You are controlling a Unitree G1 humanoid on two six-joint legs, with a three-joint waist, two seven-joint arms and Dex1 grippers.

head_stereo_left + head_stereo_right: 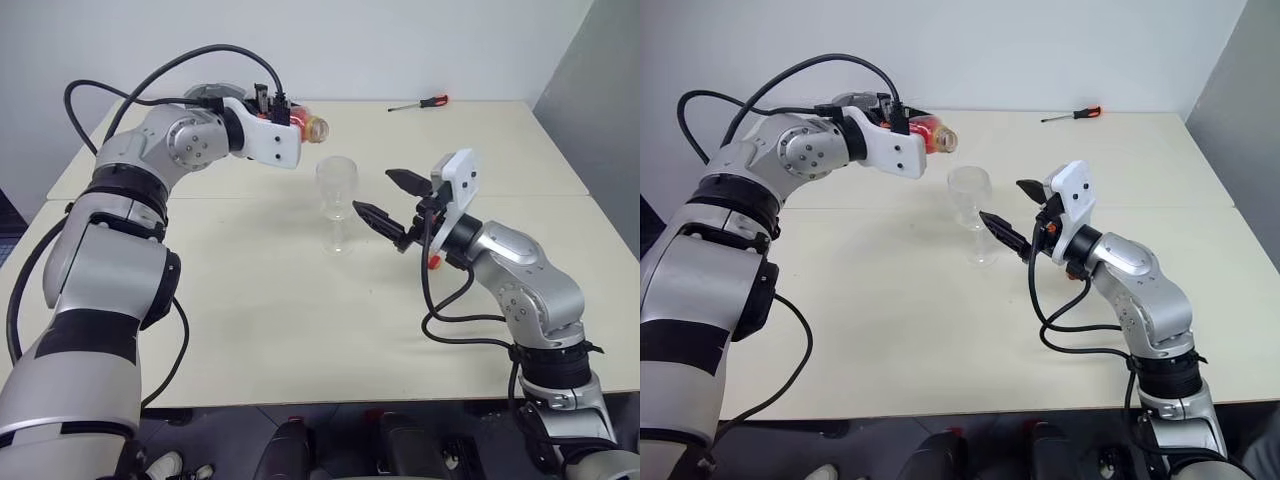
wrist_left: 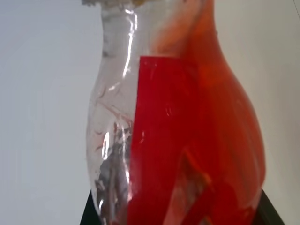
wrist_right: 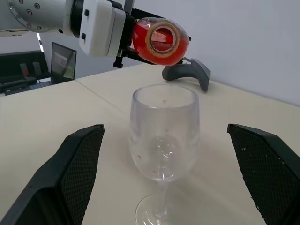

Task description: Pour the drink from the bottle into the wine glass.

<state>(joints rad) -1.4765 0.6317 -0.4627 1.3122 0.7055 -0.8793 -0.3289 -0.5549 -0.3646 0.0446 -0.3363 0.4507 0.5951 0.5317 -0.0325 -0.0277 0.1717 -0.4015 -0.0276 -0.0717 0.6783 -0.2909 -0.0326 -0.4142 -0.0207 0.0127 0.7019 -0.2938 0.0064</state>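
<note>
The left gripper's fingers (image 1: 923,131) clamp one bottle (image 1: 936,134) tipped nearly level, its uncapped mouth above and behind the single wine glass (image 1: 970,200), likely poised to pour the drink (image 3: 161,44). The right gripper (image 1: 388,196) fingers spread wide beside the empty bowl, probably to steady it. One screwdriver (image 1: 420,102) lies far back on the surface (image 1: 300,330).

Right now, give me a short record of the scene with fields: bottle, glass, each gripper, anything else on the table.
bottle: small clear plastic bottle of red drink, tipped on its side, mouth open, above the glass
glass: clear stemmed wine glass, upright on the cream table, looks empty
left gripper: left gripper shut on the bottle
right gripper: right gripper open, beside the glass, not touching
other: red-handled screwdriver at the far edge
</note>
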